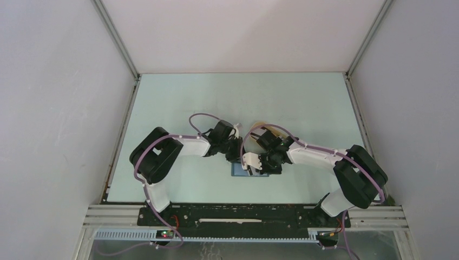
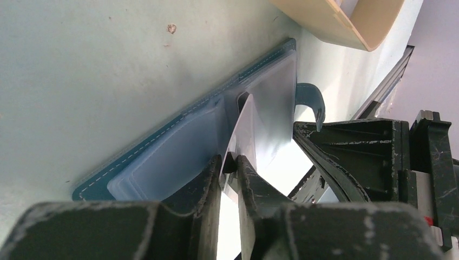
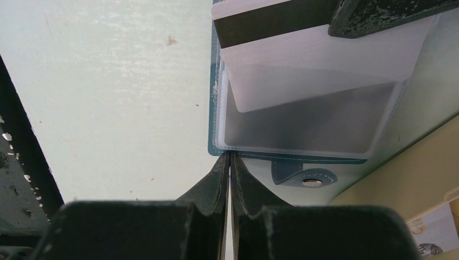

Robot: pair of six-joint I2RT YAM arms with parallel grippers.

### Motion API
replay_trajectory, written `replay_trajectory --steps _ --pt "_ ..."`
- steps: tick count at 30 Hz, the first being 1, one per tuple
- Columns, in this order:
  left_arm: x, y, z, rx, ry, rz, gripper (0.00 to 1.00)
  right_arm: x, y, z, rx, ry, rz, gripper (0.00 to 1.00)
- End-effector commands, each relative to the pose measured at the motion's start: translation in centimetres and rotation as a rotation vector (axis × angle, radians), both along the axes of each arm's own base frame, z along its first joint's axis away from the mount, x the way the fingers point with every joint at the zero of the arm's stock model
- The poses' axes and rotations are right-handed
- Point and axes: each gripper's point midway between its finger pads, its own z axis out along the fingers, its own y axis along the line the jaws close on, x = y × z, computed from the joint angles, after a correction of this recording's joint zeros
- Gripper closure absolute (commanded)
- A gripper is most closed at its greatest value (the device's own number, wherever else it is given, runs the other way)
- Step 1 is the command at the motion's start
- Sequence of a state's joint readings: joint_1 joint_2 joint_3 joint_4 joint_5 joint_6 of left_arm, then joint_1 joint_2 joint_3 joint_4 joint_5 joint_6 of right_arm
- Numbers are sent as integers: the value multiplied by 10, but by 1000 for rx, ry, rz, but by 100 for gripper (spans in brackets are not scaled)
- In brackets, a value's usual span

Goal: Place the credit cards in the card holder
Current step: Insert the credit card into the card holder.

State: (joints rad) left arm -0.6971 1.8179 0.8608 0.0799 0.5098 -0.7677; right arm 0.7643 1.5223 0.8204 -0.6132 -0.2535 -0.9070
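Card holder (image 2: 162,157) lies open and flat just in front of our right pincer (image 3: 230,162), whose shut tips touch its soft blue edge, likely so it cannot slide. Our left pincer (image 2: 230,162) has a thin, stiff, whitish credit card (image 3: 319,54) between its fingers, half inside the clear shiny pocket (image 3: 325,124); we cannot tell if it squeezes.

Card holder (image 2: 178,154) lies open and flat on the counter (image 1: 303,108), mid-width, in the near half. Credit card (image 3: 319,59) stands tilted: one end in a pocket, the other between left pincer (image 2: 230,162) tips, reaching in from the left. Right pincer (image 3: 230,162) comes from the right, tips together at the holder's edge. Tray (image 2: 335,21) sits just behind the holder.
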Motion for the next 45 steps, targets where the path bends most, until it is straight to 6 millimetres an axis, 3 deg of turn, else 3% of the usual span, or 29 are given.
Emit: replay_trajectory --steps 1,23,36,41,45 --pt "-17 15 -25 114 73 -38 77 -2 14 9 43 -5 25 90" --pt "-9 22 -18 123 58 -8 66 -3 17 13 52 -16 30 90" --pt "-6 24 -19 109 52 6 70 12 17 40 144 -76 -30 74" --pt "-7 23 -17 88 50 7 68 14 24 53 209 -95 -35 74" --pt "-8 22 -17 77 54 6 67 13 42 62 299 -75 -42 78"
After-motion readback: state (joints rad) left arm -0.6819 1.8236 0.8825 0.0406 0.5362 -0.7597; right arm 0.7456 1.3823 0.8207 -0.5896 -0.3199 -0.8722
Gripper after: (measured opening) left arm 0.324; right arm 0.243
